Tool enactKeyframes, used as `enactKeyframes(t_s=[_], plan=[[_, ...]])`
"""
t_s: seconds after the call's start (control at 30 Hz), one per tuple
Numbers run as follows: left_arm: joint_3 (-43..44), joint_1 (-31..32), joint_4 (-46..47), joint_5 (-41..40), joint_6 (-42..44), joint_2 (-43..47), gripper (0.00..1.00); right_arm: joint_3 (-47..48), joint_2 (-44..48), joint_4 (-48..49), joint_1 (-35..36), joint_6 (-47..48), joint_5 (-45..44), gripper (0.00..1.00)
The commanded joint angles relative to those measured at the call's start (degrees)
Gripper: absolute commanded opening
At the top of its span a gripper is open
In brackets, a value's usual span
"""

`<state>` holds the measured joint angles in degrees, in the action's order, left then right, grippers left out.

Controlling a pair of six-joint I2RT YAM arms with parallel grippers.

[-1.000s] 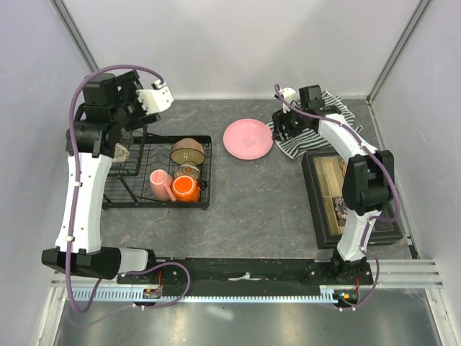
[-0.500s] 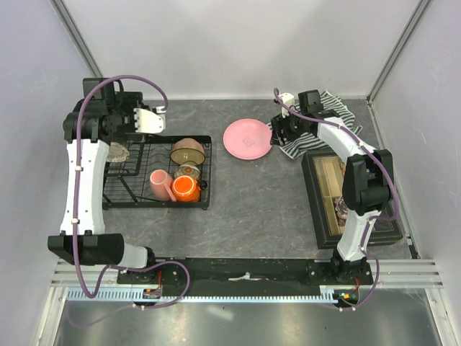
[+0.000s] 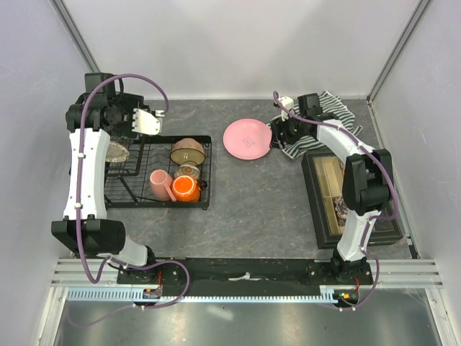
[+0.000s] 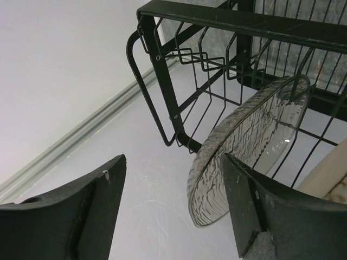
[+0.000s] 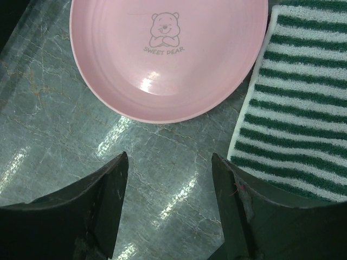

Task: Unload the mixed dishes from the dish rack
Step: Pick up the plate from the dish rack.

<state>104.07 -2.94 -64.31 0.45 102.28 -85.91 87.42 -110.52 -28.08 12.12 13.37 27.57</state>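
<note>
The black wire dish rack stands at the left. It holds a tan-brown bowl, a small floral bowl, an orange mug and a pink mug. A small patterned oval dish leans on edge in the rack's left section. My left gripper is open around the dish's upper rim, with the right finger against its face and a wide gap on the other side. The pink round plate lies flat on the table. My right gripper hangs open and empty just beside it.
A green-and-white striped towel lies to the right of the plate. A dark compartmented box sits along the right side by the right arm. White walls close in the table on the left, back and right.
My left arm has swung down and left over the rack's left end, and its jaws have narrowed a little around the oval dish. The right gripper has barely shifted by the plate.
</note>
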Motion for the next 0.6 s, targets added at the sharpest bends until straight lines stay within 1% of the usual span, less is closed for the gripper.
enactKeyframes(t_s=[0.0, 0.03, 0.2, 0.3, 0.4, 0.43, 0.5, 0.53, 0.57], plan=[[2.3, -0.4, -0.5, -2.3, 5.6, -0.8, 0.76, -0.6, 2.7, 1.9, -0.3, 1.0, 1.6, 0.70], [2.2, -0.5, -0.8, -2.6, 6.0, -0.9, 0.72, -0.7, 2.6, 1.8, -0.3, 1.2, 1.6, 0.70], [1.9, -0.5, -2.0, -3.7, 6.5, -1.2, 0.67, -0.8, 2.1, 2.0, -0.5, 1.3, 1.7, 0.70], [1.2, -0.6, -2.1, -4.0, 6.4, -1.0, 0.62, -0.9, 1.9, 2.0, -0.5, 1.2, 1.9, 0.70], [0.0, -0.6, -2.0, -4.9, 6.8, -0.8, 0.53, -1.1, 1.9, 2.0, -0.6, 1.4, 1.9, 0.70], [-0.2, -0.6, -2.1, -5.0, 6.8, -0.8, 0.47, -1.0, 1.9, 2.0, -0.7, 1.4, 1.9, 0.70], [-0.4, -0.6, -2.0, -5.3, 6.9, -0.8, 0.42, -1.0, 2.0, 2.0, -0.7, 1.3, 2.0, 0.70], [-0.4, -0.6, -2.0, -5.3, 6.7, -0.8, 0.37, -1.1, 1.8, 2.0, -0.8, 1.3, 2.0, 0.70], [-0.4, -0.6, -2.0, -5.2, 6.4, -0.8, 0.35, -1.2, 1.9, 2.0, -0.8, 1.3, 2.0, 0.70]])
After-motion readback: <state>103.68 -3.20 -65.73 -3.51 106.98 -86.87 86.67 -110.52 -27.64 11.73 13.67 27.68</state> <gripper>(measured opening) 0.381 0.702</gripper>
